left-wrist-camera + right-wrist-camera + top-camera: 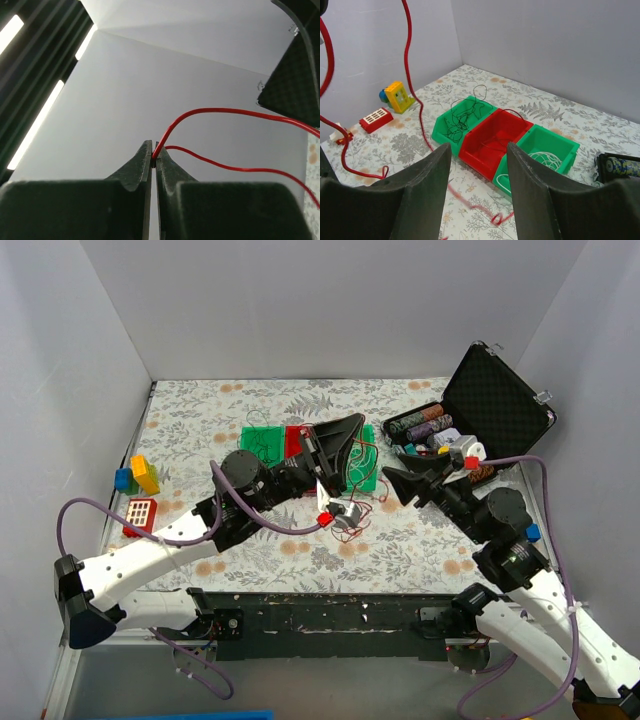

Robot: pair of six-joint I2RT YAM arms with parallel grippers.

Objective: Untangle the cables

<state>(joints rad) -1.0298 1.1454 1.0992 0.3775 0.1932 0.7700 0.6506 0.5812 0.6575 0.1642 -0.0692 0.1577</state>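
First, note the flowered worktop point(200, 410), which carries everything, with an open black case point(500, 405) at its far right. The left end effector point(154, 150) is raised above the middle of the worktop. You can see its fingers pressed together on a red cable point(220, 111), two strands of which run off to the right from the pinch. The right end effector point(479, 147) is held with its fingers apart, facing a row of three bins. In the left green bin point(440, 132) lie loose black cables point(462, 112). The red bin point(495, 131) sits in the middle, and the right green bin point(565, 145) holds a coiled white cable point(542, 160). The red cable hangs down to the worktop in front of the bins. A yellow block point(399, 96) and a red block point(376, 119) lie near the left wall.
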